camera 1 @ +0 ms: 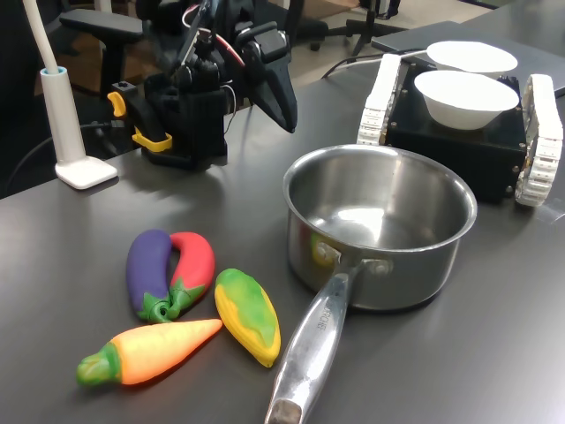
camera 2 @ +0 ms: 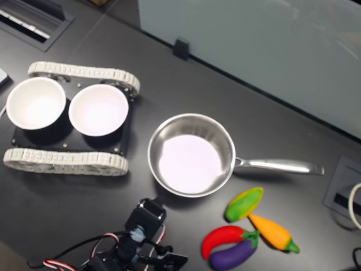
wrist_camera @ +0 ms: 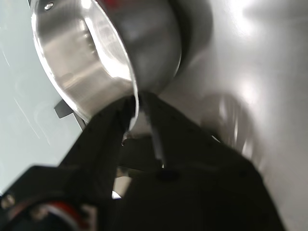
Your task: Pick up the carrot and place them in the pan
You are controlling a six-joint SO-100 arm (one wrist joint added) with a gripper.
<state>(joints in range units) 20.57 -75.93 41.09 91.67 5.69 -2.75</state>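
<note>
The carrot (camera 1: 154, 349) (camera 2: 273, 232) lies flat on the dark table, orange with a green end, nearest the front edge in the first exterior view. The steel pan (camera 1: 415, 274) (camera 2: 153, 148) stands upright and empty, its long handle (camera 1: 313, 340) passing close to the toys. My gripper (camera 1: 284, 115) (camera 2: 172, 261) hangs above the table beside the pan, well away from the carrot, holding nothing. In the wrist view the gripper (wrist_camera: 137, 101) points at the pan's outer wall (wrist_camera: 72, 57), its black jaws drawn together to a thin slit.
A purple eggplant toy (camera 1: 146, 269), a red pepper toy (camera 1: 196, 261) and a yellow-green corn toy (camera 1: 247, 314) lie beside the carrot. Two white bowls (camera 1: 463, 97) sit on a tracked platform (camera 1: 380, 97) behind the pan. A white lamp base (camera 1: 84, 168) stands near the arm.
</note>
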